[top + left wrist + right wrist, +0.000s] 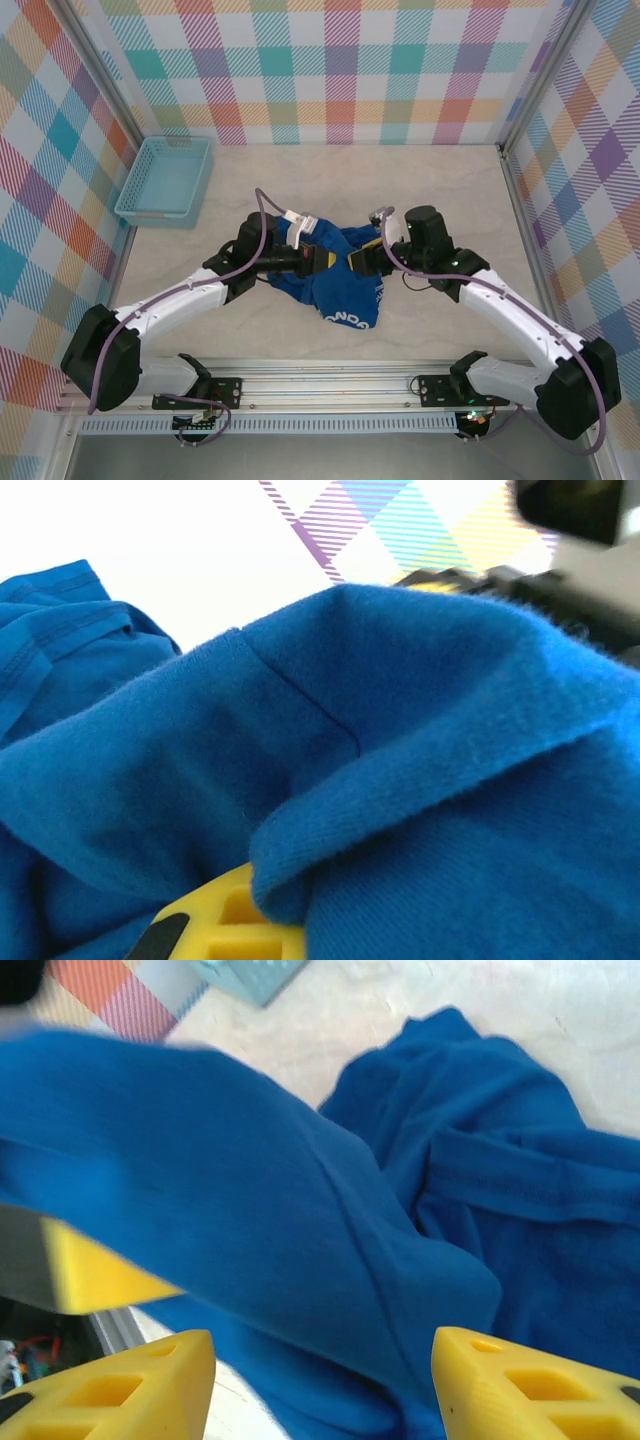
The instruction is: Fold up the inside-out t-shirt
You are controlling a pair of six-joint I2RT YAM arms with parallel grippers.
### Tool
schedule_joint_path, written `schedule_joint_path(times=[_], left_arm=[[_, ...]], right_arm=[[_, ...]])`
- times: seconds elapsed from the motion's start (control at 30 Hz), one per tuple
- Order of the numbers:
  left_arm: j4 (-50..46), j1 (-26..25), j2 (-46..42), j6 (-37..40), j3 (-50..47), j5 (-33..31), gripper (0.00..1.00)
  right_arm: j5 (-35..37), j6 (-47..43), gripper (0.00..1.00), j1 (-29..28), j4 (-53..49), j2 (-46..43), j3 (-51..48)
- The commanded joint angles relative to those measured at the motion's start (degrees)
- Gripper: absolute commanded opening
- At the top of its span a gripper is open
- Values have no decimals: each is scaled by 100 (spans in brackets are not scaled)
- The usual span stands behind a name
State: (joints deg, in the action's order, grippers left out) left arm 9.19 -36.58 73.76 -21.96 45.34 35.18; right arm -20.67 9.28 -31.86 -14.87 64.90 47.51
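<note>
Now your left hand (322, 262) is clamped shut on the inside-out t-shirt (345, 295); your right hand (320, 1385), at its 3 o'clock, stands wide, blue cloth slack between its fingers (520, 1385). The shirt lies bunched at the tabletop (450, 190) centre, a light blue basket (165, 180) at its 10 o'clock.

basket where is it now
Top view: the light blue basket sits at the far left corner by the plaid wall, apart from the t-shirt.
</note>
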Motion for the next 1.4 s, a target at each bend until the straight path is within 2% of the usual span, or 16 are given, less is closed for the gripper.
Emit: schedule_joint_path(times=[0.0, 0.1, 0.23, 0.3, 0.33, 0.4, 0.53, 0.67, 0.83, 0.93, 1.0, 1.07, 1.13, 1.27, 1.37], left_arm=[[78, 47, -168, 166, -49, 226, 0], [26, 50, -180, 189, -76, 244, 0], [-46, 46, -240, 211, -93, 206, 0], [-121, 46, -308, 244, -118, 86, 0], [-200, 54, -355, 266, -139, -49, 0], [-556, 63, -479, 324, -184, -651, 0], [-1892, 81, -550, 250, -137, -2869, 16], [-2406, 87, -553, 427, -101, -3287, 38], [-3135, 64, -807, 530, 72, -3872, 50], [-3299, 35, -1235, 654, 90, -3647, 51], [-3068, -41, -1657, 811, -24, -2929, 51], [-2384, -171, -2007, 784, -204, -2060, 49], [-1847, -329, -2025, 749, -260, -1488, 48], [-1905, -650, -1354, 1190, 195, -1428, 44], [-2202, -753, -698, 1247, 614, -1876, 41]], right_arm=[[36, -462, 60, -22, 348, 286, -83], [6, -446, 55, -18, 589, 562, -36], [-445, -411, 47, -22, 937, 932, 48], [-600, -392, 30, -22, 990, 1010, 48], [-654, -399, 19, -15, 936, 995, 65], [-707, -364, 2, 25, 652, 853, 122], [-1328, 1, 0, 158, 302, 347, 114], [-1959, 491, 0, 164, 406, 189, 89], [-2340, 708, 0, 184, 733, 301, 66], [-2329, 711, 0, 196, 794, 369, 98], [-2354, 666, 0, 223, 773, 422, 135], [-2382, 641, 0, 258, 758, 458, 162], [-2424, 619, 0, 300, 774, 466, 162], [-2510, 673, 0, 390, 814, 441, 173], [-2509, 724, 0, 408, 829, 385, 177]])
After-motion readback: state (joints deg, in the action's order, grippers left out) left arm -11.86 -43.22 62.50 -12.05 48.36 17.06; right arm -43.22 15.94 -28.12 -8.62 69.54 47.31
